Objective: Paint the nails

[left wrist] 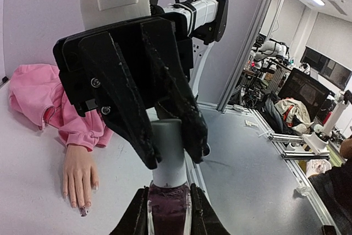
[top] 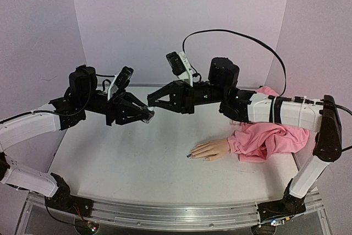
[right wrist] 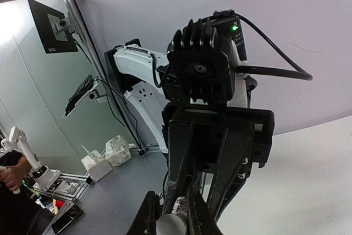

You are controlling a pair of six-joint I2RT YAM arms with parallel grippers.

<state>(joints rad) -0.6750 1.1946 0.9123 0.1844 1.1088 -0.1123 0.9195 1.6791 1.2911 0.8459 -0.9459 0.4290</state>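
My left gripper [top: 143, 115] [left wrist: 168, 191] is shut on a small glass bottle [left wrist: 169, 216] of dark purple polish and holds it above the table. The right gripper [top: 152, 105] [left wrist: 171, 157] [right wrist: 172, 207] faces it, and its black fingers [left wrist: 132, 136] are shut on the bottle's pale cap [left wrist: 168, 149] [right wrist: 173, 227]. The flesh-coloured mannequin hand [top: 212, 149] [left wrist: 78, 171] lies palm down on the table, below and to the right of both grippers. Its nails [top: 190, 155] [left wrist: 77, 205] look pale, except one smeared dark [left wrist: 83, 211].
A crumpled pink sleeve [top: 269, 138] [left wrist: 38, 100] runs from the hand's wrist to the table's right edge, under the right arm [top: 286, 111]. Lilac walls [top: 181, 15] close in the white table [top: 126, 163] on three sides.
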